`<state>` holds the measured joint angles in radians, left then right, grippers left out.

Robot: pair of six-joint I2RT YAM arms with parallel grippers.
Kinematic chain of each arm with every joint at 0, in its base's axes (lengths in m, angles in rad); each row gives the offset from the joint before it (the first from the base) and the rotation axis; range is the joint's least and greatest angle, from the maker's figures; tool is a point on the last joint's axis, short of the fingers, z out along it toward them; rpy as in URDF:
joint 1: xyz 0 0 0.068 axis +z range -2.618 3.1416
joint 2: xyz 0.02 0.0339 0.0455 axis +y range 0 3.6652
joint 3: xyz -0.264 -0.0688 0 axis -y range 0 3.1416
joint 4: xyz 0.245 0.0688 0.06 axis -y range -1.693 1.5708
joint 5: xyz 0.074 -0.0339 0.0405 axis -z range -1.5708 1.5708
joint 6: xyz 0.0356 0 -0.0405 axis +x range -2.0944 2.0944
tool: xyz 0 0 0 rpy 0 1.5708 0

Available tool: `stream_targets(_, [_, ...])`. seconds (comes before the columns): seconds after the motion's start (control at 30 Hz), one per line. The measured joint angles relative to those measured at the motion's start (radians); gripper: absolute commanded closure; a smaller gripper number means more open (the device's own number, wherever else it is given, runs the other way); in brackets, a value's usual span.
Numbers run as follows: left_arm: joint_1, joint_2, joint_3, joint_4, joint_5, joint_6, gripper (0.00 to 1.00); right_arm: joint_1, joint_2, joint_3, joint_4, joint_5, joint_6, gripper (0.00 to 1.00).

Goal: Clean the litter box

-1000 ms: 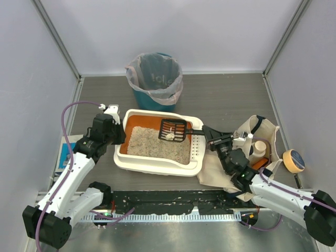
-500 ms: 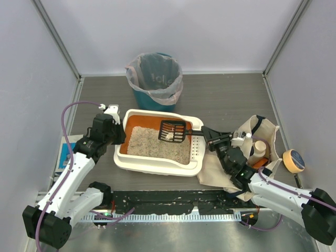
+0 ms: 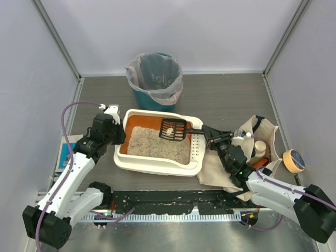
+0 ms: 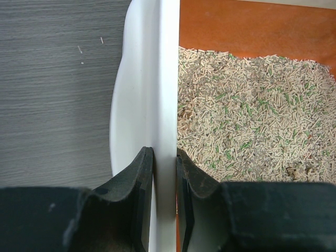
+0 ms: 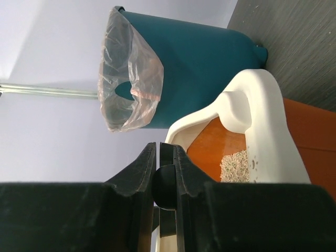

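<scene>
The cream-white litter box (image 3: pixel 157 167) with orange inner walls and grey-beige litter (image 3: pixel 157 144) lies at the table's middle. My left gripper (image 3: pixel 118 134) is shut on its left wall; in the left wrist view the jaws (image 4: pixel 164 153) pinch the white rim (image 4: pixel 157 79) with litter (image 4: pixel 252 115) to the right. My right gripper (image 3: pixel 208 133) is shut on the handle of a black slotted scoop (image 3: pixel 173 129). The scoop hangs over the box's far right part and carries a pale clump (image 3: pixel 169 134). In the right wrist view the round black handle (image 5: pixel 165 186) sits between the shut fingers (image 5: pixel 164 146).
A teal bin (image 3: pixel 155 79) with a plastic liner stands behind the box, also in the right wrist view (image 5: pixel 210 68). A beige tote bag (image 3: pixel 260 139) holding a bottle lies on the right, with a yellow-and-blue roll (image 3: pixel 293 160) beyond it. A blue item (image 3: pixel 65 155) lies at the left edge.
The right arm has shifted slightly left and the scoop with its clump has barely moved over the box. The left arm has not moved.
</scene>
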<state>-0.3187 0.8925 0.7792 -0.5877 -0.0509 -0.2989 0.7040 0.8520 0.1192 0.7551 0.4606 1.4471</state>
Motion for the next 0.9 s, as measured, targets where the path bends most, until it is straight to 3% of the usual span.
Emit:
stream_targets(0.5, [0.0,0.0,0.0,0.0,0.0,0.0,0.76,-0.034,0.068,-0.029,0.12,-0.047,0.033,0.99])
stream_targets(0.9, [0.0,0.0,0.0,0.0,0.0,0.0,0.76,-0.039,-0.023,-0.012,0.009,-0.048,0.028,0.99])
